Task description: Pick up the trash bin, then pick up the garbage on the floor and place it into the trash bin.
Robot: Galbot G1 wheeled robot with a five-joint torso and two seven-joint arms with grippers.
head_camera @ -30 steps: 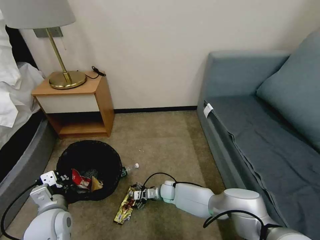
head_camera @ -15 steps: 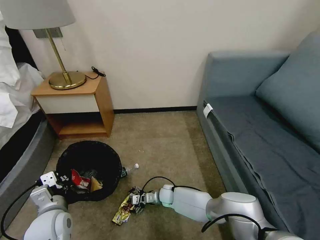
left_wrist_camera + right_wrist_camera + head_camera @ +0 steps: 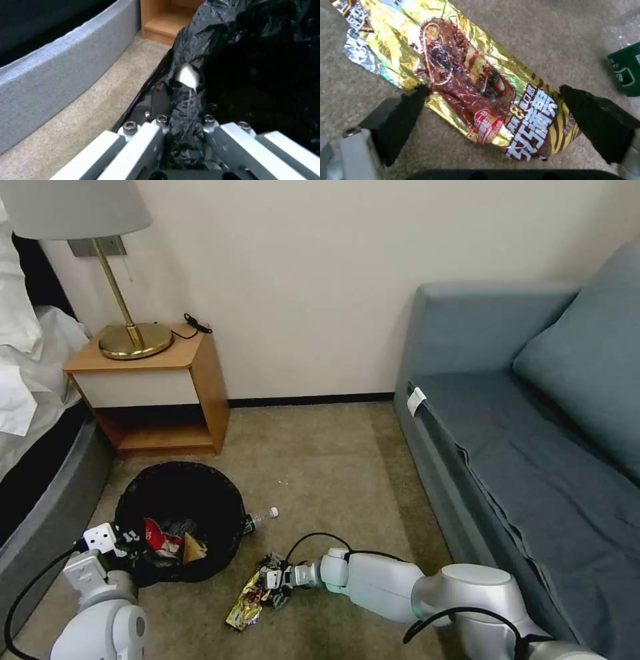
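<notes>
The trash bin (image 3: 180, 480), lined with a crinkly black bag, is held up off the carpet in front of the nightstand. A red-and-white wrapper (image 3: 160, 540) and brown paper (image 3: 192, 549) lie inside it. My left gripper (image 3: 117, 540) is shut on its near rim, and the left wrist view has the fingers (image 3: 146, 140) clamping the black liner (image 3: 233, 62). The gold snack wrapper (image 3: 245, 600) lies flat on the floor. My right gripper (image 3: 270, 580) hangs low over it, open, with its black fingers (image 3: 403, 120) on either side of the wrapper (image 3: 480, 95). A small bottle (image 3: 261, 518) lies beside the bin, its green label (image 3: 625, 72) at the right wrist view's edge.
A wooden nightstand (image 3: 160, 380) with a brass lamp (image 3: 130, 337) stands behind the bin. The grey bed edge (image 3: 47, 493) runs along the left and a blue sofa (image 3: 533, 447) along the right. Open carpet (image 3: 320, 460) lies between them.
My right gripper has slid a little left and lower along the gold wrapper. The left gripper and the bin have stayed put.
</notes>
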